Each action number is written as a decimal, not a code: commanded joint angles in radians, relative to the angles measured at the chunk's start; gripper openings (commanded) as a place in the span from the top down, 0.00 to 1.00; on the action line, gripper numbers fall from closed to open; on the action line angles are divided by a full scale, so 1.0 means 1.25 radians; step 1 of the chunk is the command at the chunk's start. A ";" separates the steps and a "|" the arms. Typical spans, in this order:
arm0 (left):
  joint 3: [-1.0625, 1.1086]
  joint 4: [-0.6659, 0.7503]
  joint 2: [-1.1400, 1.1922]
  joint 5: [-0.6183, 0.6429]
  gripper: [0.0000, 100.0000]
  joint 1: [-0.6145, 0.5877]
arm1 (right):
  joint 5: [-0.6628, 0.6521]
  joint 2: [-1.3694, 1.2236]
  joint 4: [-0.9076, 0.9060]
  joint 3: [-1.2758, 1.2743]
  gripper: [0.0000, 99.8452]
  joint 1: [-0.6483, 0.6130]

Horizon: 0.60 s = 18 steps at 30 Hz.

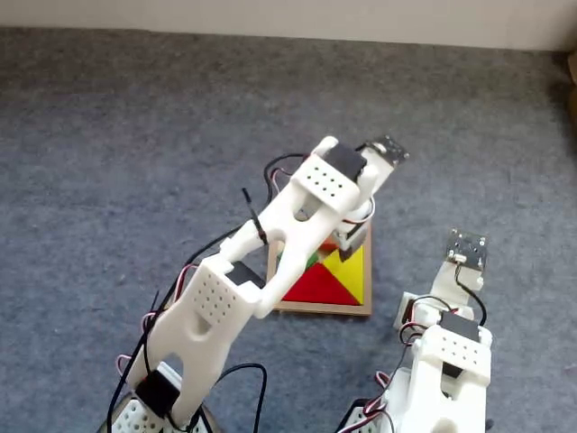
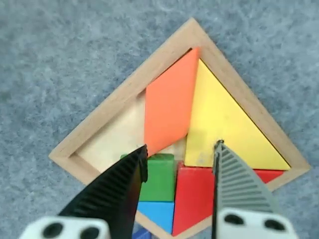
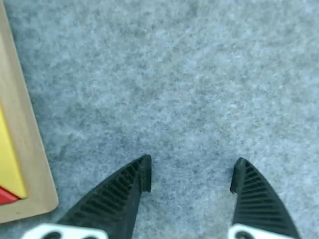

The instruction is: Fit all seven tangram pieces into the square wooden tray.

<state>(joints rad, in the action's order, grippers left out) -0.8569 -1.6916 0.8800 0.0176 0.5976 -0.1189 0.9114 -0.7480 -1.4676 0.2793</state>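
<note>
The square wooden tray (image 2: 244, 99) lies on the grey felt-covered desk (image 1: 135, 135). The left jaws hang above it, spread wide and holding nothing. Inside sit an orange parallelogram piece (image 2: 169, 99), a large yellow triangle (image 2: 224, 124) touching it, a red triangle (image 2: 194, 199), a green square (image 2: 159, 179) and a blue piece (image 2: 157, 214) (partly hidden). The right jaws, also wide apart and empty, hover over the desk just beside the tray.

Legible text, labels, numerals, signs: none; we read no marking on the wooden tray (image 2: 229, 82); none on the tangram pieces (image 2: 224, 119); none on the white arm casings (image 1: 216, 307); the grey carpet (image 3: 199, 74) likewise bears nothing we can read.
</note>
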 commanded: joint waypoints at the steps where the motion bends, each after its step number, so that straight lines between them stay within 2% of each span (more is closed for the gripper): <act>1: 0.021 0.045 -0.010 0.005 0.78 0.007 | -0.007 0.013 0.012 -0.001 0.74 0.006; 14: 0.026 0.054 0.042 0.002 0.78 0.015 | -0.007 0.013 0.012 -0.001 0.74 0.007; 18: -0.033 0.047 0.075 0.002 0.78 0.010 | -0.007 0.013 0.012 -0.001 0.74 0.008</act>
<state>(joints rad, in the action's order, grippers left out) -0.8477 -1.6333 0.9475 0.0176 0.5961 -0.1189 0.9114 -0.7480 -1.4676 0.2793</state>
